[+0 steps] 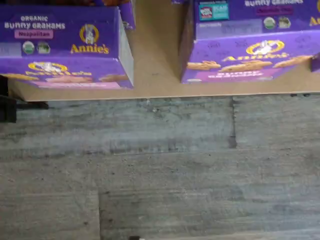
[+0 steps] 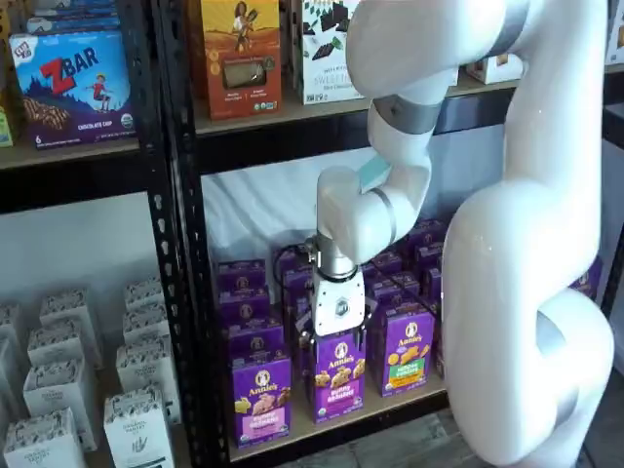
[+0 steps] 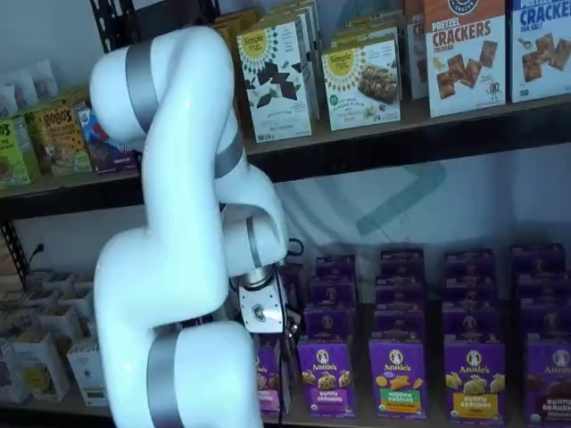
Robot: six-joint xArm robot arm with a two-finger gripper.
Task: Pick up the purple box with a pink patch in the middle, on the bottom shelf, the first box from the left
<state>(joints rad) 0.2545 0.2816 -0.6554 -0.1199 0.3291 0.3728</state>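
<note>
**Spread fingers wait in front of the bottom shelf, the box not yet taken**

I cannot make out the two black fingers themselves in either shelf view; they are lost against the purple cartons behind them. Nothing hangs below the hand, and they stand apart at full spread, holding nothing. That makes sense, as a carton this broad needs a wide mouth before the hand goes in.

The white housing (image 2: pixel 337 314) that carries them hangs on the curved white arm (image 2: pixel 526 244) in front of the shelf's front row. In a shelf view it seems to sit before the neighbouring purple cardboard carton with the orange snack picture (image 2: pixel 339 375), not before the target.

The target is the upright purple cardboard Annie's box with the pink panel (image 2: pixel 261 398). It stands at the front of the light-brown wooden bottom shelf (image 2: pixel 336 427), next to the black perforated upright (image 2: pixel 185 292). The wrist view shows its top with a pink "Neapolitan" label (image 1: pixel 65 47), a strip of bare board (image 1: pixel 155 75) separating it from the neighbour (image 1: pixel 245 50), and grey floor (image 1: pixel 160 165) below the edge. So the hand is out over the shelf's lip, probably to keep clear of the cartons while lining up.

I judge this to be the approach: the hand needs to shift toward the end carton and then move in.
</note>
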